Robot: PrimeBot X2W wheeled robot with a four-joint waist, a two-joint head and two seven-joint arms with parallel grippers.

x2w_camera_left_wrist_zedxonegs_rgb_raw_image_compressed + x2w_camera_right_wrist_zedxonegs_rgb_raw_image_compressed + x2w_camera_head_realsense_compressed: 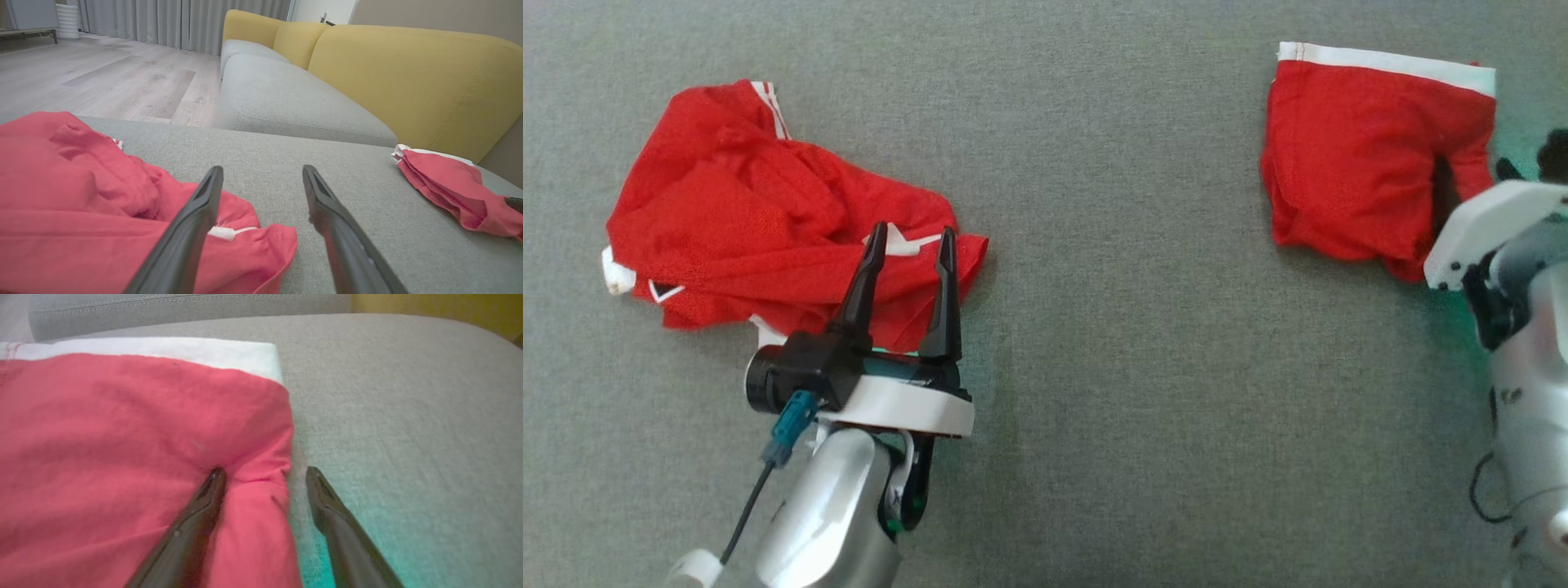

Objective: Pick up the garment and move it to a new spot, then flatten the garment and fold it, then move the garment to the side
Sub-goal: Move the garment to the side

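Hovering spread over the lower-right corner of the crumpled red garment (pixel 752 204) at the head view's left, the left end effector (pixel 913 231) is nearer, cloth running up-left from it; the right end effector (pixel 265 470), also spread, straddles the folded garment (pixel 1347 155) edge at upper right.

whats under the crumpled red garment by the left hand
The crumpled red garment lies on the grey cushion, which shows all round it. The left hand is open above its edge. Anything beneath its folds is covered and cannot be seen.
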